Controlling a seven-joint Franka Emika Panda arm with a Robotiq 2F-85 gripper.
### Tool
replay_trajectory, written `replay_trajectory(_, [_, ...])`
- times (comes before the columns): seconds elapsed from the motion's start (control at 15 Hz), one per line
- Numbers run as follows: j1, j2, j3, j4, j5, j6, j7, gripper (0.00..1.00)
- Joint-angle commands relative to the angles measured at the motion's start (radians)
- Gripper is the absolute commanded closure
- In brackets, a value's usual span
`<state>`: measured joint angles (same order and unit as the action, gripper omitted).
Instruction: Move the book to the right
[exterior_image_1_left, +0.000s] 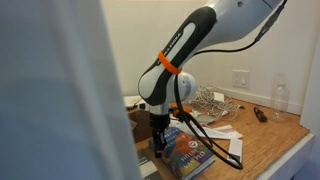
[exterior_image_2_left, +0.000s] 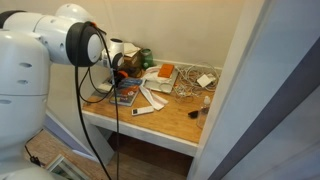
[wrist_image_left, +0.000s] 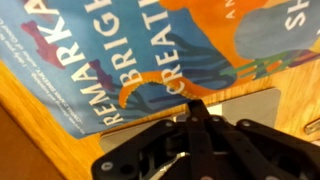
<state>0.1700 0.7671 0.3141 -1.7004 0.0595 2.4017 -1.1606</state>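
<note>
The book (wrist_image_left: 150, 50) lies flat on the wooden table (wrist_image_left: 35, 125). It has a blue cover with orange shapes and white lettering. It also shows in both exterior views (exterior_image_1_left: 186, 155) (exterior_image_2_left: 125, 96), near the table's front edge. My gripper (wrist_image_left: 197, 106) is shut, with its fingers pressed together. The tips are down at the book's edge, and nothing shows between the fingers. In an exterior view my gripper (exterior_image_1_left: 160, 141) stands upright at the book's left edge. In the wrist view my fingers hide part of the table beside the book.
A white remote (exterior_image_2_left: 143, 108) lies next to the book. An orange flat item (exterior_image_2_left: 163, 72) and a tangle of cables (exterior_image_1_left: 210, 100) lie further back. White paper (exterior_image_1_left: 226, 135), a brown box (exterior_image_1_left: 140, 121), a black tool (exterior_image_1_left: 259, 114) and a bottle (exterior_image_1_left: 280, 96) share the table. Walls enclose it.
</note>
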Motion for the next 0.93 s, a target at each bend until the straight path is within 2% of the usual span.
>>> replay_trajectory(0.0, [-0.005, -0.041, -0.005, -0.036, -0.026, -0.005, 0.040, 1.00])
replay_trajectory(0.33, [-0.049, -0.160, 0.070, -0.081, 0.062, -0.055, 0.072, 1.00])
replay_trajectory(0.4, [-0.061, -0.198, 0.082, -0.097, 0.087, -0.073, 0.087, 0.74])
replay_trajectory(0.47, [-0.070, -0.245, 0.084, -0.121, 0.105, -0.088, 0.103, 0.73])
replay_trajectory(0.67, [-0.074, -0.369, 0.051, -0.174, 0.135, -0.182, 0.185, 0.53])
replay_trajectory(0.87, [-0.061, -0.502, -0.015, -0.250, 0.095, -0.230, 0.329, 0.32])
